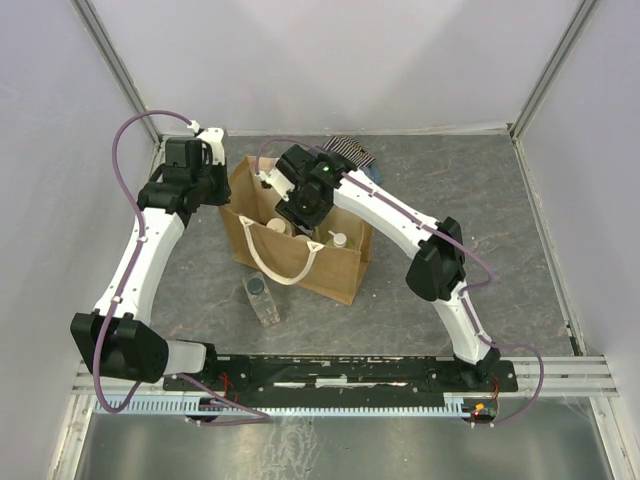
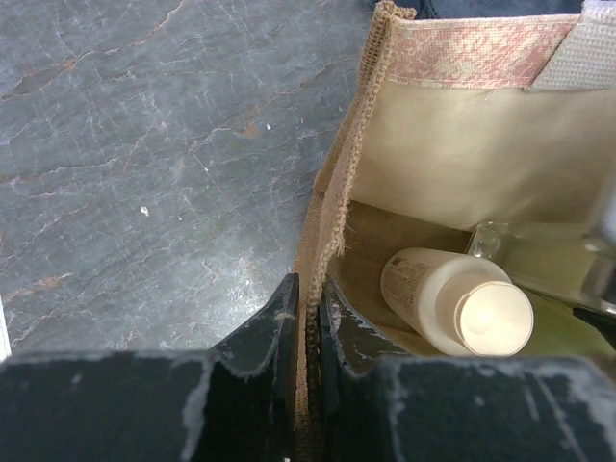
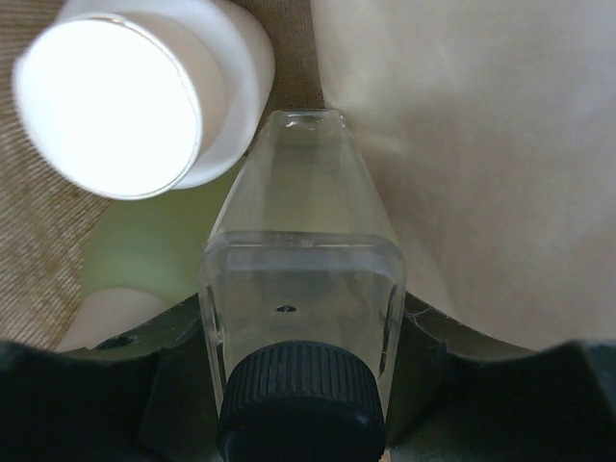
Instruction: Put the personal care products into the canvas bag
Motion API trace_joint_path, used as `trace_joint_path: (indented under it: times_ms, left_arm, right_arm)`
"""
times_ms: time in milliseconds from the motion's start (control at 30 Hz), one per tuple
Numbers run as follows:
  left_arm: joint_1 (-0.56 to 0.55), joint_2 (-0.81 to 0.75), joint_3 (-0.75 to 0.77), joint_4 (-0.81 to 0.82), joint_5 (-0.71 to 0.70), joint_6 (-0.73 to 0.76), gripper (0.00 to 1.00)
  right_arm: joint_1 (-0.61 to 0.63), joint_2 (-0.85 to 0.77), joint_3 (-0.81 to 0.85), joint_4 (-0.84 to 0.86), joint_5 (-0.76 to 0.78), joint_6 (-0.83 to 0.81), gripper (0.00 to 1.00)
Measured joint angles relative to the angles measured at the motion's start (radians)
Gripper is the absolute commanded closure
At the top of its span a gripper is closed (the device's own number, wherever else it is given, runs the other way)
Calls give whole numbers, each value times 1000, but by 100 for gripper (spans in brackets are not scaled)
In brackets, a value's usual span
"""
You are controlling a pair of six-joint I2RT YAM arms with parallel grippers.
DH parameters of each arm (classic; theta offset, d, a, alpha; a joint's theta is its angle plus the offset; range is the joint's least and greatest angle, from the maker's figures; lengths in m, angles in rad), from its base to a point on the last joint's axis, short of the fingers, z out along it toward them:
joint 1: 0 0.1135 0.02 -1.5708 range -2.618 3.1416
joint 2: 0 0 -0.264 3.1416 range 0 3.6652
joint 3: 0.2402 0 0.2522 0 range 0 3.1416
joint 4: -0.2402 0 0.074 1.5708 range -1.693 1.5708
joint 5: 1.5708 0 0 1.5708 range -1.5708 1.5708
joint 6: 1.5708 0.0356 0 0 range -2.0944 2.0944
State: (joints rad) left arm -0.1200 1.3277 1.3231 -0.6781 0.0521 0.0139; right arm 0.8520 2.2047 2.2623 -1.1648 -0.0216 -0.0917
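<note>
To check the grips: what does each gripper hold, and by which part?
The left gripper pinches the canvas bag by the top edge of its side wall. The right gripper holds a clear bottle by its sides near the dark cap.

**Two white-and-black robot arms**

The left arm (image 1: 140, 262) and right arm (image 1: 385, 207) have white link shells, bulky black joints and loose purple cables (image 1: 116, 155). The left gripper (image 2: 306, 294) has black fingers (image 2: 260, 346), scuffed pale at the edges.

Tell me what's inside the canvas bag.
Visible: a cream container, a pale green bottle, and a clear bottle held by the right gripper. That gripper and the bag walls cover much of the floor, so anything else there is hidden.
</note>
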Motion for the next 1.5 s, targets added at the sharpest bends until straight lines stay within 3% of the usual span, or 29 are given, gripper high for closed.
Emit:
trace_joint_path:
  times_ms: [67,133,333,433,633,867,900,967,1100,1133,1300,1500]
  left_arm:
    - [0,0,0,0,0,0,82]
    - [0,0,0,0,0,0,82]
    - [0,0,0,0,0,0,82]
    - [0,0,0,0,1,0,82]
    - [0,0,0,1,1,0,82]
    - [0,-1,0,5,-1,0,75]
    - [0,-2,0,5,-3,0,72]
    - [0,-4,0,5,-9,0,57]
    - [0,-17,2,3,-25,3,10]
    - [0,-21,6,3,-26,3,5]
    - [1,-45,58,-12,-28,1,2]
    - [1,-96,113,-71,-29,-34,1]
  right_arm:
    - [1,18,0,-6,5,0,99]
    - [4,34,0,-14,13,0,92]
    - [17,50,0,-31,34,6,49]
    - [21,50,0,-30,42,17,37]
    - [21,31,61,-22,41,64,27]
    - [41,-171,82,5,60,118,24]
    - [47,-206,80,9,70,122,23]
    - [56,-274,66,21,95,129,18]
    - [67,-383,5,48,181,144,13]
    - [64,-396,-5,46,211,148,13]
    - [-9,-380,-39,42,280,163,13]
    - [-105,-329,-74,45,244,166,12]
